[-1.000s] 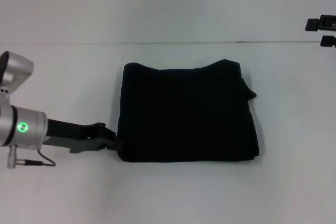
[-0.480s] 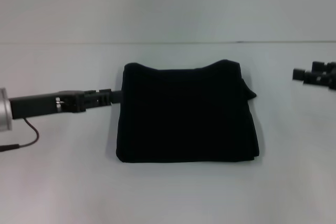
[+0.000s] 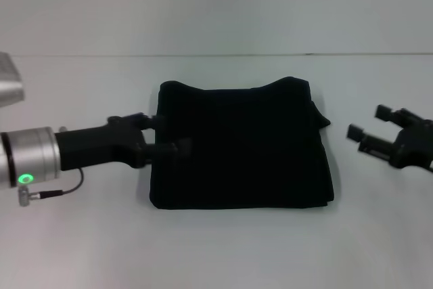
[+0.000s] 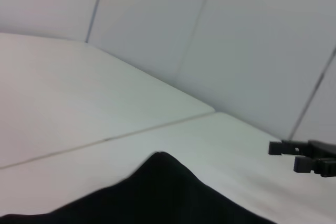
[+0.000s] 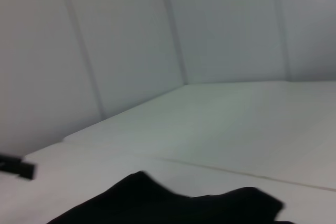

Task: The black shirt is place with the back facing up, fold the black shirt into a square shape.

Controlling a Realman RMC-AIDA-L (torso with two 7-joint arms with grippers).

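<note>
Already squarish, the black shirt (image 3: pixel 240 147) risks unfolding — left gripper (image 3: pixel 166 135), fingers apart, overlaps its left edge; right gripper (image 3: pixel 373 123) spread nearby

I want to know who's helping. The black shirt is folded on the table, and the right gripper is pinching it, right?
Not quite. The right gripper is open and off to the side, apart from the shirt, as the head view shows. The shirt is folded on the table.

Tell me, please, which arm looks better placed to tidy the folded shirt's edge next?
Probably the left. The left hand is open with its fingers already over the left edge of the black shirt, while the right hand, also open, sits clear of the right edge.
</note>
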